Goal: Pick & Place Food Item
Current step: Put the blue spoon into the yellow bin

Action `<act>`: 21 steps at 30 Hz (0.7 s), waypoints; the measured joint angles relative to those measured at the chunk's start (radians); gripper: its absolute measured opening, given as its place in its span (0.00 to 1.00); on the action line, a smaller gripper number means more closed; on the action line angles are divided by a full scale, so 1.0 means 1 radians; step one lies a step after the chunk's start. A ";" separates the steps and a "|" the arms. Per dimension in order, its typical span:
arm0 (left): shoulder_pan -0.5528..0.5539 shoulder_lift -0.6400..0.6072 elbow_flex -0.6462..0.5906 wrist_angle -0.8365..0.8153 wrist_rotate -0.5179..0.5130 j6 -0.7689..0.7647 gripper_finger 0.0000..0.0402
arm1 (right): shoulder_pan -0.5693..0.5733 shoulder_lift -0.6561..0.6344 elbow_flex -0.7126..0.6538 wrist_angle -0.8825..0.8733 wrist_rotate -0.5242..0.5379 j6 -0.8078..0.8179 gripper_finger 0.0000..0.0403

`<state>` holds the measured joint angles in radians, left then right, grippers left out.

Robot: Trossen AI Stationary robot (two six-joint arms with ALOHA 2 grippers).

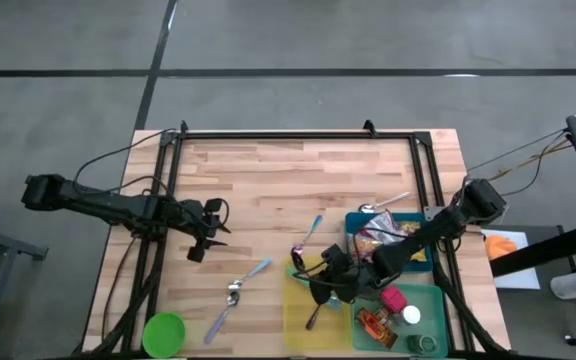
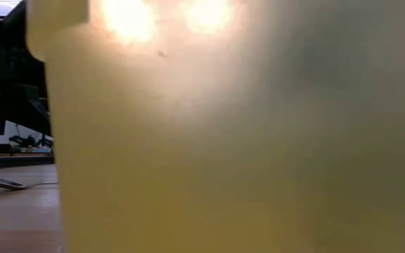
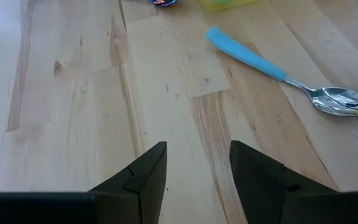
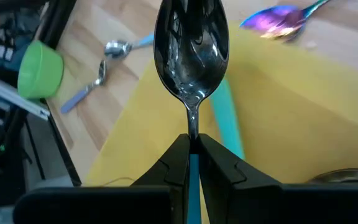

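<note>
The right gripper (image 4: 192, 163) is clamped tight on the neck of a shiny metal spoon with a teal handle (image 4: 191, 46), bowl pointing straight ahead along the fingers' line; it hangs over the translucent yellow plastic tray (image 1: 303, 320) at the near right of the wooden table (image 1: 268, 190); the left gripper (image 3: 197, 168), fingers half parted and empty, waits well to the left, a blue-handled steel spoon (image 3: 284, 71) lying ahead of it.
</note>
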<state>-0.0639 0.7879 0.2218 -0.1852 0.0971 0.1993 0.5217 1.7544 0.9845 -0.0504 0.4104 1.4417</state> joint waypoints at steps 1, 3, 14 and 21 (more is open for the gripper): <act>0.000 0.000 0.000 0.000 0.000 0.000 0.43 | 0.000 0.008 0.008 0.000 -0.012 -0.007 0.05; 0.000 0.000 0.000 0.000 0.000 0.000 0.43 | 0.000 0.028 0.023 -0.002 -0.049 -0.017 0.05; 0.000 0.000 0.000 0.000 0.000 0.002 0.43 | -0.003 0.124 0.180 -0.234 -0.147 -0.051 0.05; 0.000 0.000 0.000 0.000 0.000 0.003 0.43 | -0.013 0.128 0.210 -0.316 -0.144 -0.065 0.05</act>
<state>-0.0641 0.7879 0.2216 -0.1850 0.0973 0.2020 0.5090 1.8824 1.1948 -0.3668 0.2662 1.3764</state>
